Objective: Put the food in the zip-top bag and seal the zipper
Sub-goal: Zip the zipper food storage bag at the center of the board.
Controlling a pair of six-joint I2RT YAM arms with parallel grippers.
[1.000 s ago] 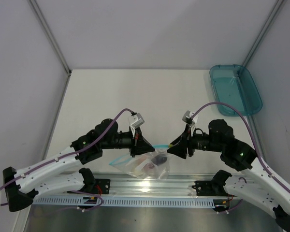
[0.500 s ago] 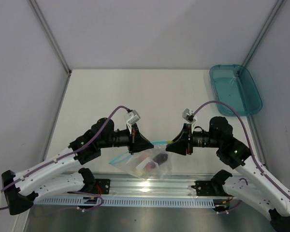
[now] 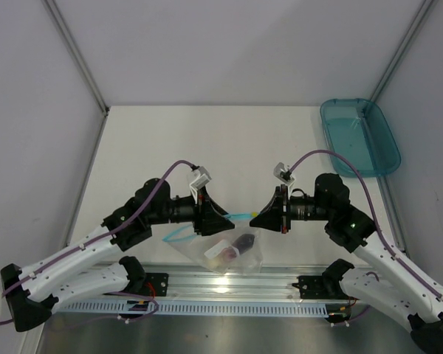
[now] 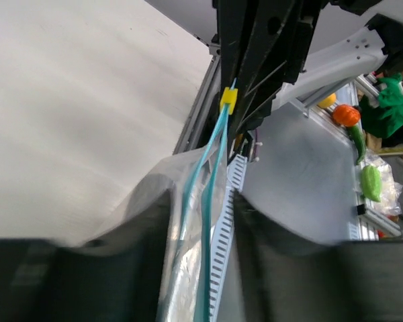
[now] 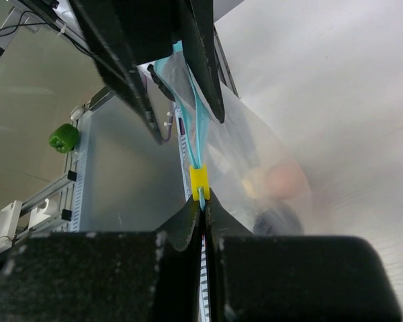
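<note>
The clear zip-top bag point(image 3: 235, 252) hangs between my two grippers above the table's near edge. Its teal zipper point(image 3: 240, 217) stretches between them, with a yellow slider point(image 5: 199, 181) at the right end. My right gripper point(image 3: 260, 219) point(image 5: 203, 201) is shut on the zipper end just behind the slider. My left gripper point(image 3: 214, 217) point(image 4: 200, 198) is open, and the zipper's two strips point(image 4: 208, 201) run loosely between its fingers. The food lies inside the bag: a dark purple piece point(image 3: 244, 241) point(image 5: 279, 218) and a peach-pink piece point(image 3: 223, 253) point(image 5: 282, 180).
A teal plastic tray point(image 3: 358, 136) sits at the back right of the table. A metal rail point(image 3: 229, 284) runs along the near edge below the bag. Off the table lie a green toy point(image 5: 64, 136) and an orange one point(image 4: 346, 115).
My right gripper has closed on the zipper end by the slider. My left gripper, shut before, has opened around the zipper. Both grippers and the zipper sit slightly farther from the rail.
</note>
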